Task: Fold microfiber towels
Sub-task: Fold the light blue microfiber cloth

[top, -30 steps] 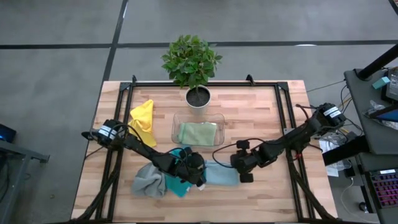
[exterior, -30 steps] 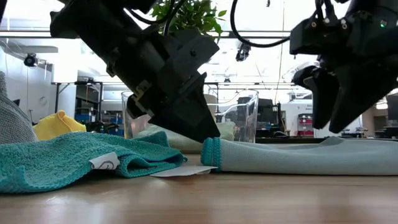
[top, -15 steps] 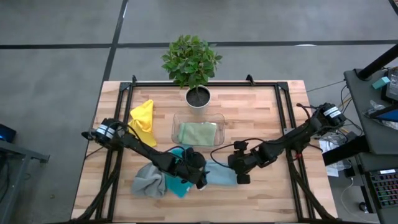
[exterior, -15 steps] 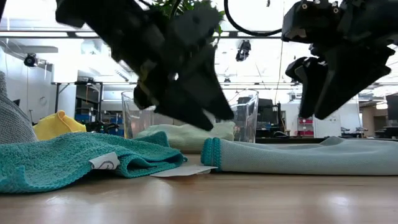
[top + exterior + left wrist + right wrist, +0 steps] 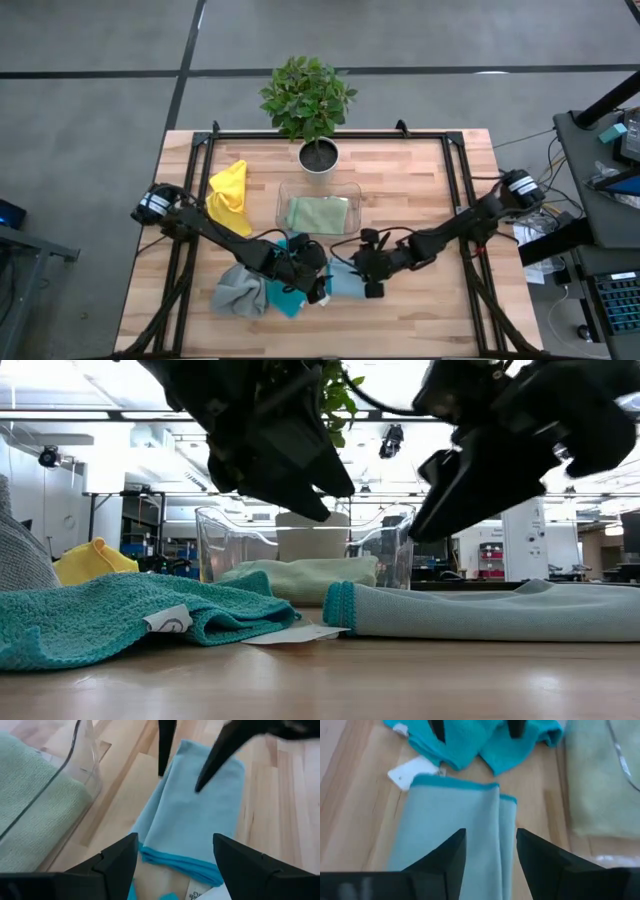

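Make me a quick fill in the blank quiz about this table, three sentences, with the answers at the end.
1. The green towel lies inside the clear ____.
2. Both grippers, left and right, hang open over the folded ____ towel.
3. The yellow towel lies on the side of the ____ arm.

Answers: tray; light blue; left

yellow towel, sage green towel, light blue towel, teal towel, grey towel
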Robot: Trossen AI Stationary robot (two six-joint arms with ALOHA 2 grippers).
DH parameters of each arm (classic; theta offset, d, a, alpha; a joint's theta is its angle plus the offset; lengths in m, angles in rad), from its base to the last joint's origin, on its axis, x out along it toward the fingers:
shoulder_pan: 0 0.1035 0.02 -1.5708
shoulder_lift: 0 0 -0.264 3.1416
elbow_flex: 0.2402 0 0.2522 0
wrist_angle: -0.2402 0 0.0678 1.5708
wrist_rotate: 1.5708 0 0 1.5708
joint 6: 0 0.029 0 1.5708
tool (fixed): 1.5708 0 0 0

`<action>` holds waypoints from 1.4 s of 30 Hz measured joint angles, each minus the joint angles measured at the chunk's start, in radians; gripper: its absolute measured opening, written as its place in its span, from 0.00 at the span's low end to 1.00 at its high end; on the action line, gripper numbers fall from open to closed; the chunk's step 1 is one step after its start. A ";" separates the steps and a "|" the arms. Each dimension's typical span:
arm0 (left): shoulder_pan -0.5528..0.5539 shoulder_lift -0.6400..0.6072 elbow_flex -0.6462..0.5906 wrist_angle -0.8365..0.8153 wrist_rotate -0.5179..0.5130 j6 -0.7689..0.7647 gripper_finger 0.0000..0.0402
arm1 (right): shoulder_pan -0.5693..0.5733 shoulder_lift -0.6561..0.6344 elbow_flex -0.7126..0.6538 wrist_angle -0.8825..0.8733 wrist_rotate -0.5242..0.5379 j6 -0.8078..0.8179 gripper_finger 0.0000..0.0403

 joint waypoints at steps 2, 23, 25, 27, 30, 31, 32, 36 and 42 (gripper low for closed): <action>0.000 0.000 0.000 0.001 -0.002 -0.002 0.60 | -0.007 0.039 0.000 0.068 0.004 -0.015 0.39; -0.004 0.015 -0.003 0.003 -0.020 -0.001 0.60 | -0.068 0.179 0.000 0.235 -0.048 0.005 0.29; -0.004 0.015 -0.003 0.003 -0.020 -0.001 0.60 | -0.068 0.179 0.000 0.235 -0.049 0.006 0.27; -0.004 0.015 -0.003 0.003 -0.020 -0.001 0.60 | -0.068 0.179 0.000 0.235 -0.050 0.006 0.23; -0.004 0.015 -0.004 0.003 -0.021 -0.002 0.60 | -0.068 0.179 0.000 0.235 -0.093 0.004 0.15; -0.004 0.015 -0.004 0.003 -0.021 -0.002 0.60 | -0.068 0.179 0.000 0.235 -0.099 0.001 0.12; -0.003 0.015 -0.005 0.003 -0.025 -0.001 0.60 | -0.068 0.179 0.000 0.235 -0.101 -0.007 0.08; -0.004 0.015 -0.021 0.006 -0.076 -0.010 0.60 | -0.048 0.176 0.000 0.236 -0.101 -0.042 0.03; -0.003 0.015 -0.086 0.048 -0.129 -0.053 0.52 | -0.002 0.139 0.000 0.239 -0.101 -0.063 0.02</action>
